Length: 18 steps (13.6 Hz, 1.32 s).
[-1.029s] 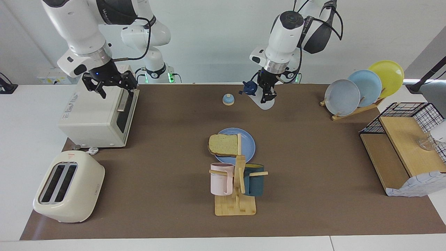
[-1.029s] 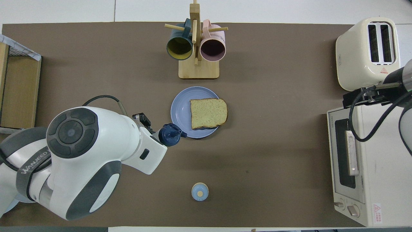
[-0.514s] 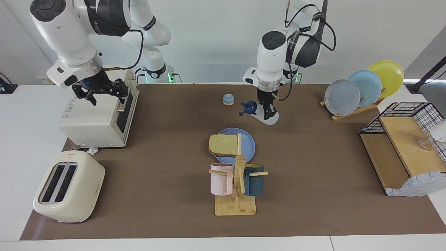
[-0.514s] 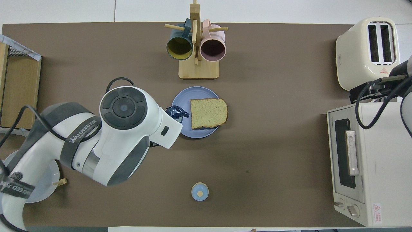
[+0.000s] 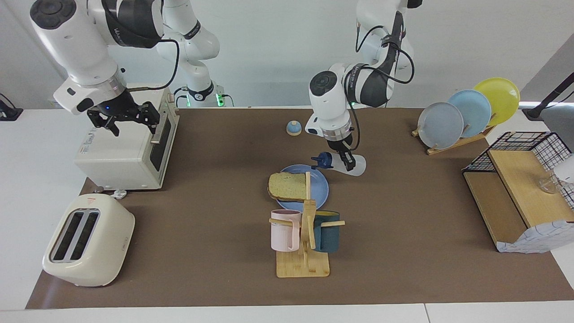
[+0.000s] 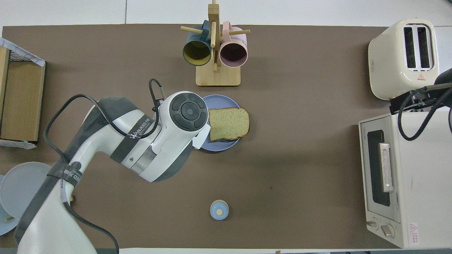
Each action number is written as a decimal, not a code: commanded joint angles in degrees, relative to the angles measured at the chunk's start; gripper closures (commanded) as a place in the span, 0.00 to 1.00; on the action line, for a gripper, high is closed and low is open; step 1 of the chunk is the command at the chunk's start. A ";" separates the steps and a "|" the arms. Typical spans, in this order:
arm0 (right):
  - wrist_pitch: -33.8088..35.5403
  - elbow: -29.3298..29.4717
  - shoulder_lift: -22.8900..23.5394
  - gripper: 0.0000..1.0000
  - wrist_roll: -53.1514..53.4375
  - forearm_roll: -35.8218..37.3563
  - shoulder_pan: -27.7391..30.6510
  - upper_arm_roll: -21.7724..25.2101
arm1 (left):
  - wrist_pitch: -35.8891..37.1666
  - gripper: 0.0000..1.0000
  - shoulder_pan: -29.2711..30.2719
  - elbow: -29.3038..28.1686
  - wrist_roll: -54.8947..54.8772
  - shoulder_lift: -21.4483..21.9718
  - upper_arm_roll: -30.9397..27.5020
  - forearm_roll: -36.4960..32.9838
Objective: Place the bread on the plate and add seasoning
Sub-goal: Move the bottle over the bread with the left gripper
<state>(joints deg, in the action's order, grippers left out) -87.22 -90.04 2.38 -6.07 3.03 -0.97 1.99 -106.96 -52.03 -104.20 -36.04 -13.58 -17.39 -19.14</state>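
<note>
The bread [image 5: 288,186] lies flat on the blue plate [image 5: 321,189] in the middle of the table, overhanging the rim toward the right arm's end. My left gripper [image 5: 344,160] is shut on the seasoning [image 5: 354,167], a white bottle tipped sideways with its navy cap [image 5: 323,160] over the plate's robot-side rim. From overhead, the left arm covers the bottle and part of the plate [image 6: 219,145]; the bread [image 6: 229,123] shows in full. My right gripper [image 5: 123,118] hangs open over the toaster oven [image 5: 121,152], holding nothing.
A wooden mug rack [image 5: 304,251] with a pink and a teal mug stands just past the plate. A blue bell [image 5: 293,128] sits near the robots. A cream toaster [image 5: 87,240], a plate rack [image 5: 464,114] and a wire shelf [image 5: 522,179] stand at the table's ends.
My left arm has carried the tilted seasoning away from beside the bell and down to the plate's rim. My right gripper has drifted a little outward over the toaster oven.
</note>
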 commanded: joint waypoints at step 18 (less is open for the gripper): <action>-1.46 -2.43 -2.56 0.00 -1.14 -0.04 1.06 -0.50 | 20.10 1.00 -9.05 8.74 5.37 -14.70 -0.63 -25.58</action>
<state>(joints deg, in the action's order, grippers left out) -87.89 -90.74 1.23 -6.07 3.03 -0.88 2.02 -90.44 -59.98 -98.14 -31.14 -25.01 -17.23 -42.37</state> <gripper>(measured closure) 0.000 0.551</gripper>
